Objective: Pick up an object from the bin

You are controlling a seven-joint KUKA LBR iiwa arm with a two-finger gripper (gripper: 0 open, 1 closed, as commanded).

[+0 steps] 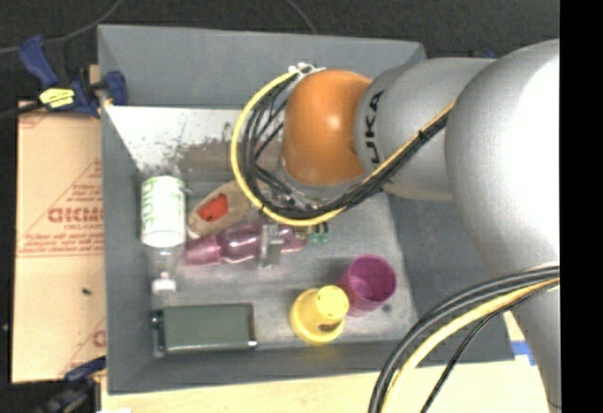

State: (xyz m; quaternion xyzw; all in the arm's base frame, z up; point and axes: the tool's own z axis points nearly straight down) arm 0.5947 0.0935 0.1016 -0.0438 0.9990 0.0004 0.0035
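**A:** Where is the gripper (pixel 275 239) now?

**B:** Low, near the middle of the bin (pixel 188 72). The orange cover (pixel 320 128) on the wrist hides most of it, so I cannot tell if it is spread or pressed together. Its tip is at the right end of a pink-purple bottle (pixel 224 246), which lies on its side. If it touches the bottle, I cannot say.

**A:** And around it?

**B:** Just behind the bottle lies a tan thing with a red spot (pixel 215 206). To the left stands a white bottle with green letters (pixel 162 210). Toward the front there are a magenta cup (pixel 369 281), a yellow round thing (pixel 320 312) just beside it, and a dark flat box (pixel 204 327).

**A:** What can go wrong?

**B:** I see 2 risks. The pink-purple bottle looks round and smooth, so if it is taken at its end, it may roll away or tip out. Also the tan thing is very near, so the gripper may push it or catch it together.
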